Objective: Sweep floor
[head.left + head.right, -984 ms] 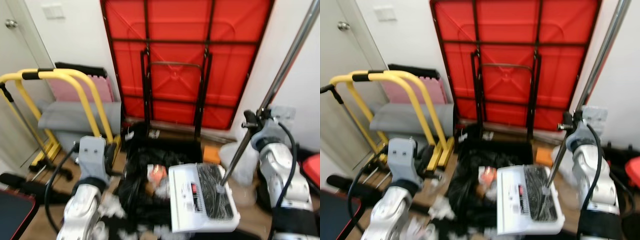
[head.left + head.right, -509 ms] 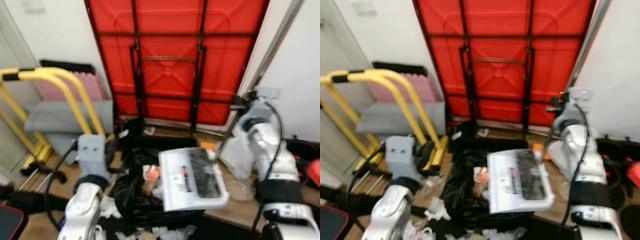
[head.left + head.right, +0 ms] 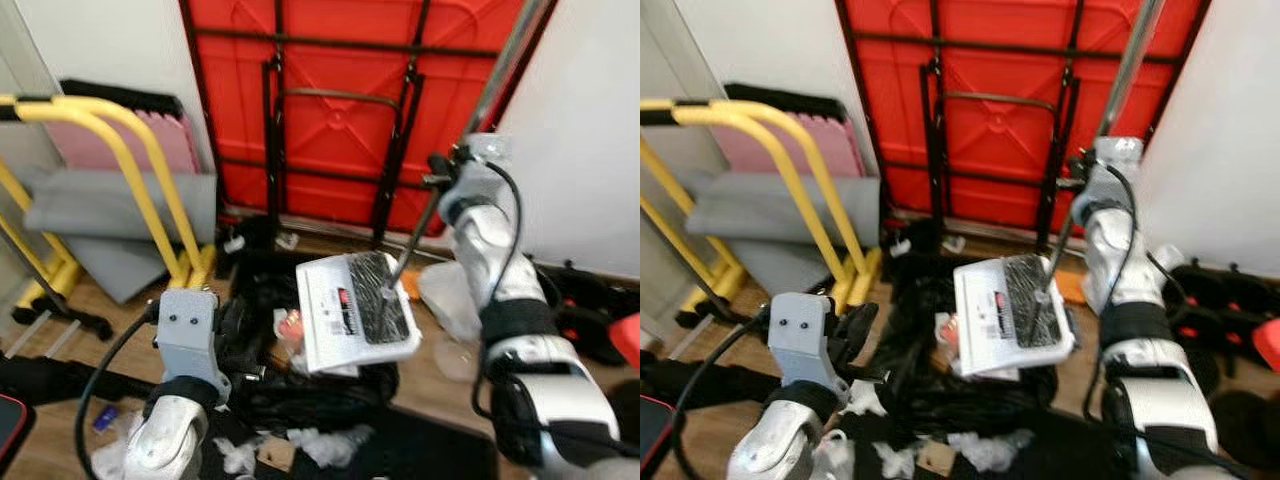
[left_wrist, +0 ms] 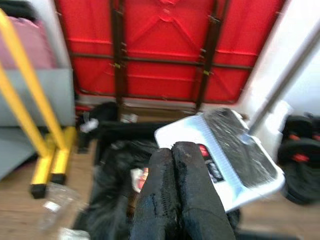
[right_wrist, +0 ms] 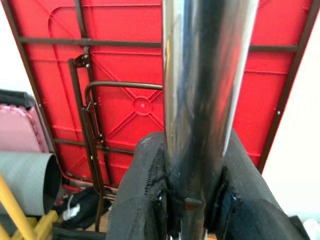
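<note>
Location: against the wall, before a folded red table (image 3: 350,100), over a black rubbish bag (image 3: 940,390) on the wood floor (image 3: 60,440).
Right gripper (image 5: 190,200): fingers closed round the metal pole (image 5: 207,90), gripped high, apparently to steer the pan from standing height.
Dustpan (image 3: 355,312): white, tilted on the pole's lower end above the bag's mouth, a dark panel on it; judged positioned for emptying.
Left gripper (image 4: 175,200): fingers pressed together, holding nothing, well above the floor.
Paper scraps (image 3: 985,448): on the floor by the bag, unswept.
View differences: right wrist view confirms the clamp on the pole; head views show the pan's tilt and the yellow frame (image 3: 130,180).
</note>
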Robot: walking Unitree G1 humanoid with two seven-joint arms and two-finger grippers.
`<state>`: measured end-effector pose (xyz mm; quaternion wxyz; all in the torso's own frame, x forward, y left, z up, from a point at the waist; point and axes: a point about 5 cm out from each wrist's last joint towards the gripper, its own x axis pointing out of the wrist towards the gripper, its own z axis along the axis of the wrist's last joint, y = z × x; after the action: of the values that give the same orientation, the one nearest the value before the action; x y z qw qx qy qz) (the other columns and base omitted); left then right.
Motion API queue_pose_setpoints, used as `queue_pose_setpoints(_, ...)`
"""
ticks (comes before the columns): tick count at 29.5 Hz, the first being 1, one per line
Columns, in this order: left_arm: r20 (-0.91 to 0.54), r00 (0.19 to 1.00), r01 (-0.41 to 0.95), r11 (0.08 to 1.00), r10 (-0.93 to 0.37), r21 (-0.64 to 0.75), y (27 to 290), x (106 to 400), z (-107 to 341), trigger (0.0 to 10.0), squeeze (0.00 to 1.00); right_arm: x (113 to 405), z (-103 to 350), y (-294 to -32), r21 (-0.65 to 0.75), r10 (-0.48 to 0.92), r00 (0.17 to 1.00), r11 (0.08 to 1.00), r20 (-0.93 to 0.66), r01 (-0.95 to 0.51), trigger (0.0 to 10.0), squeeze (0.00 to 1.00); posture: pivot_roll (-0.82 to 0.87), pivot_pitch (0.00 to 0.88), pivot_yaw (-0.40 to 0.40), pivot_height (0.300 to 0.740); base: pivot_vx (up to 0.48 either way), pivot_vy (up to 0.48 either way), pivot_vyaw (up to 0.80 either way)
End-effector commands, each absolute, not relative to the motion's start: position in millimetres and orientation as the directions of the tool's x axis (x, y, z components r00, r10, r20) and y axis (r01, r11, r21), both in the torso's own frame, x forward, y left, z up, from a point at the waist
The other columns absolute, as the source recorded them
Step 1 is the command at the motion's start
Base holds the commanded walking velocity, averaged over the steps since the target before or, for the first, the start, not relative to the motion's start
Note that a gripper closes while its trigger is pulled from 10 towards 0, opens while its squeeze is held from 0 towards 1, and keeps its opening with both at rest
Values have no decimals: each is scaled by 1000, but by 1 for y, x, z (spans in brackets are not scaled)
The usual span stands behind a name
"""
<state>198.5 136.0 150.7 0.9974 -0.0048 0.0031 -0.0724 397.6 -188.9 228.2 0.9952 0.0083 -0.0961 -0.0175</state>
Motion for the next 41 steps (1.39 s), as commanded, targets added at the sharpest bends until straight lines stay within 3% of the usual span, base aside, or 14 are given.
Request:
queue_pose_setpoints(1, -16, 986, 164, 986, -164, -20, 133, 194, 152, 10000, 0, 399, 256, -190, -3, -47, 951, 999, 307, 50, 10000, 0, -35, 232, -87, 740, 0, 0, 0)
queue_pose_setpoints(8, -23, 982, 188, 981, -189, -48, 122, 176, 164, 10000, 0, 410, 293, -178, -77, -31, 919, 995, 392, 66, 10000, 0, -16, 310, -93, 740, 0, 0, 0)
queue_pose_setpoints(12, -32, 979, 197, 978, -200, -74, 116, 165, 169, 10000, 0, 413, 322, -160, -239, 39, 882, 967, 470, 84, 10000, 0, -13, 351, -101, 740, 0, 0, 0)
queue_pose_setpoints(15, -39, 978, 199, 977, -203, -81, 114, 162, 170, 10000, 0, 413, 331, -152, -273, 63, 870, 958, 489, 85, 10000, 0, -12, 362, -103, 740, 0, 0, 0)
queue_pose_setpoints(18, -53, 977, 202, 975, -208, -94, 110, 156, 172, 10000, 0, 413, 351, -127, -389, 129, 840, 916, 527, 103, 10000, 0, -7, 385, -109, 740, 0, 0, 0)
queue_pose_setpoints(20, -53, 977, 202, 975, -208, -94, 110, 156, 172, 10000, 0, 413, 351, -127, -389, 129, 840, 916, 527, 103, 10000, 0, -7, 385, -109, 740, 0, 0, 0)
queue_pose_setpoints(24, -70, 976, 196, 974, -204, -113, 108, 150, 174, 10000, 0, 409, 375, -92, -540, 211, 795, 825, 569, 167, 10000, 0, -2, 401, -111, 740, 0, 0, 0)
queue_pose_setpoints(34, -86, 976, 187, 975, -198, -121, 107, 148, 175, 10000, 0, 410, 374, -89, -546, 218, 800, 823, 560, 158, 10000, 0, -15, 398, -111, 740, 0, 0, 0)
queue_pose_setpoints(41, -91, 977, 181, 977, -192, -115, 107, 152, 174, 10000, 0, 417, 361, -114, -464, 140, 846, 875, 514, 136, 10000, 0, -23, 372, -108, 740, 0, 0, 0)
